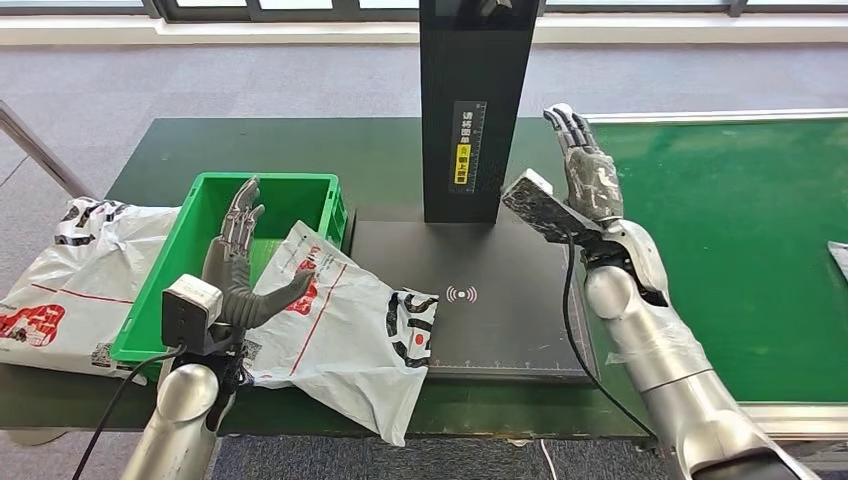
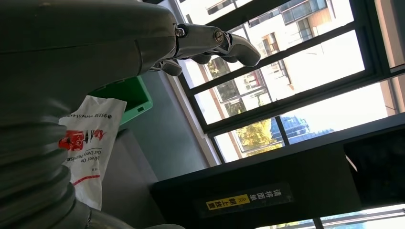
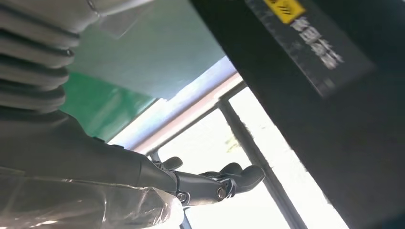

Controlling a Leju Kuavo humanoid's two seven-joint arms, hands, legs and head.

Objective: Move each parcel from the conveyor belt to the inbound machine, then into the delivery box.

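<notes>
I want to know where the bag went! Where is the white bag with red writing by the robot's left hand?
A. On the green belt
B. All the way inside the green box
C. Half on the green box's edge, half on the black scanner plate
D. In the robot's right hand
C: the white bag leans over the rim of the green box and spreads onto the black scanner plate, beside the left hand.

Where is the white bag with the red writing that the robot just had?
In the head view, the white parcel lies at the table's front left, one corner leaning on the green box, the other end on the black scanner plate, beside the left hand.
</notes>
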